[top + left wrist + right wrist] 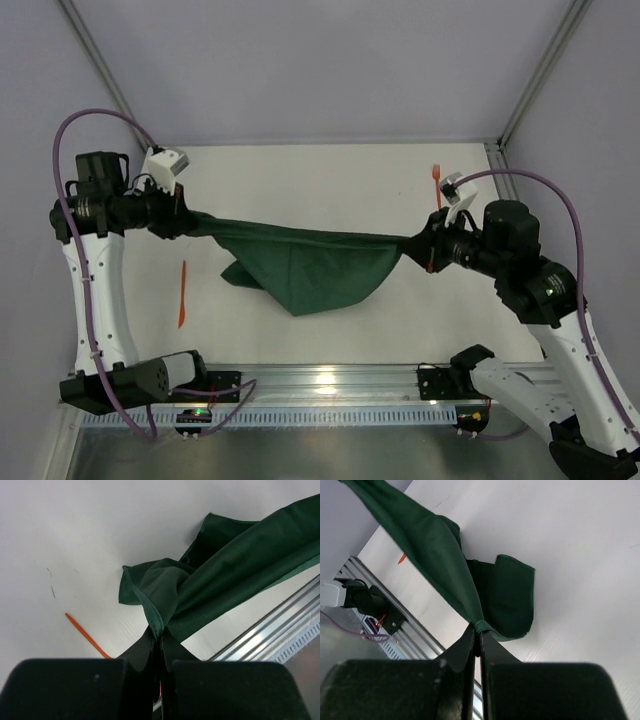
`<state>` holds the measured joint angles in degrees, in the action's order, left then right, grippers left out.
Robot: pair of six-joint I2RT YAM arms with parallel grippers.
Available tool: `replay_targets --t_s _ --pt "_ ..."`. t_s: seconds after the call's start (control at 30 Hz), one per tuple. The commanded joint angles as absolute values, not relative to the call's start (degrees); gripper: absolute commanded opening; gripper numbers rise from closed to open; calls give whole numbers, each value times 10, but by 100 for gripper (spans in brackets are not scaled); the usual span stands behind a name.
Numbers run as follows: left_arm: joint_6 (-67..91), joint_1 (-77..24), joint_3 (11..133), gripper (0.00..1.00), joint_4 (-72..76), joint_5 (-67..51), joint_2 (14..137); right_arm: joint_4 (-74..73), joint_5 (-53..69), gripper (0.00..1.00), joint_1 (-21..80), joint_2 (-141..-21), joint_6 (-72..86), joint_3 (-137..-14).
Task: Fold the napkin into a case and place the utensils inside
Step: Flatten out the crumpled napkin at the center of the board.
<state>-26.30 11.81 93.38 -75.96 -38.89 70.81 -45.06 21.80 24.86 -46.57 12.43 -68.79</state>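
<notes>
The dark green napkin hangs stretched between both arms above the table, its middle sagging down to a point. My left gripper is shut on the napkin's left corner. My right gripper is shut on the right corner. One orange utensil lies on the table at the left, under the left arm, and shows as a thin orange stick in the left wrist view. An orange fork lies at the back right, behind the right gripper. No case shape has been formed.
The white table is bounded by a metal rail along the near edge, where both arm bases are bolted. Grey walls and frame posts enclose the back and sides. A purple cable loops over each arm.
</notes>
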Motion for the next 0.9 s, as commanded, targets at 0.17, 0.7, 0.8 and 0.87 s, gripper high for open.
replay_targets --t_s 0.17,0.7,0.8,0.87 --pt "-117 124 982 0 -664 -388 789 -276 224 4 184 -689 123 -813" --pt "76 114 1357 0 -444 -374 1008 -119 285 4 51 -1001 230 -1269" --pt "66 115 1319 0 -441 -396 997 -132 269 4 46 -952 186 -1217" --pt "55 115 1274 0 -440 -404 973 -137 260 4 45 -918 168 -1131"
